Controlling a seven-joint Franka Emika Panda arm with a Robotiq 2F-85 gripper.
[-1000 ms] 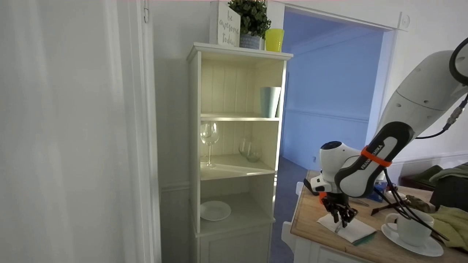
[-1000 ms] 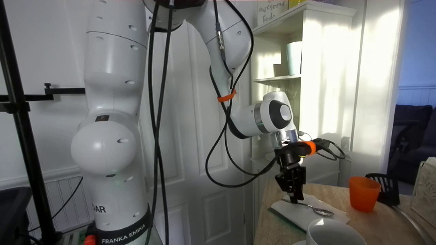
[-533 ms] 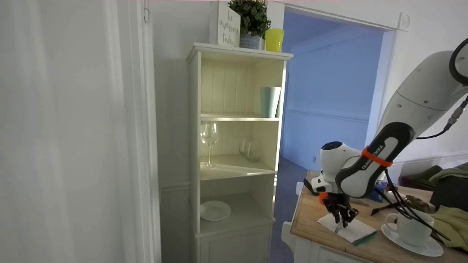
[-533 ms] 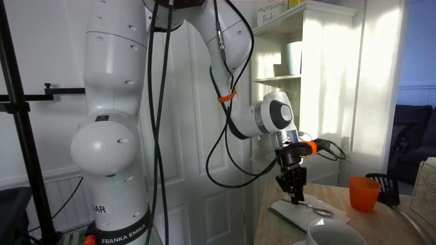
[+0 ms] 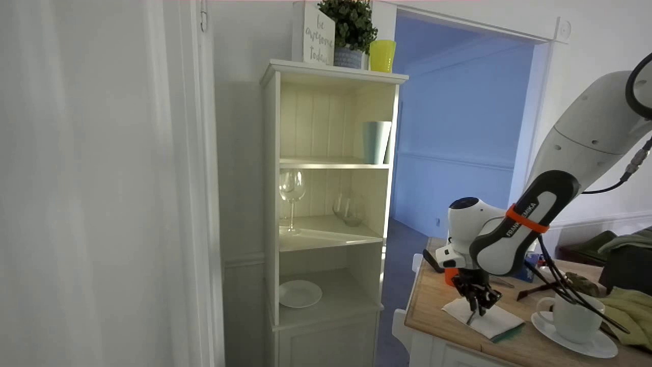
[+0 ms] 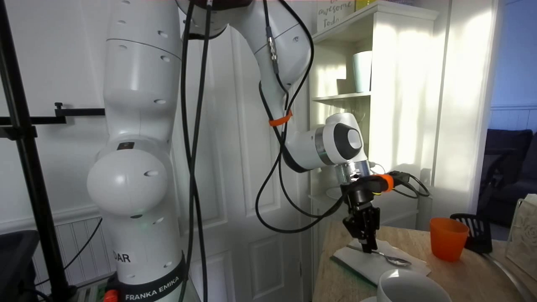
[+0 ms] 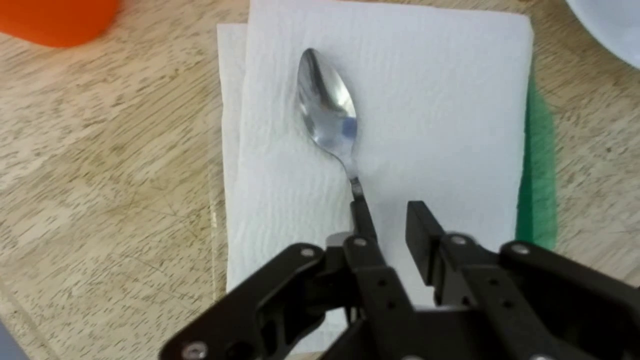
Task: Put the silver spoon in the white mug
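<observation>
Spoon [image 7: 331, 132] still lies on napkin [image 7: 450, 110]; your jaws, apart at its handle, have edged slightly toward its bowl.

1. In an exterior view the arm [image 5: 575, 142] slants down toward the napkin [image 5: 493, 324] from well above it.
2. The wrist [image 5: 462, 227] hangs over the napkin.
3. The gripper [image 7: 388, 210] points down at the napkin, leaning slightly.
4. Its two fingers [image 7: 364, 222] stand parted over the napkin, a narrow gap between them.
5. Whether the fingertips touch the napkin cannot be told.
</observation>
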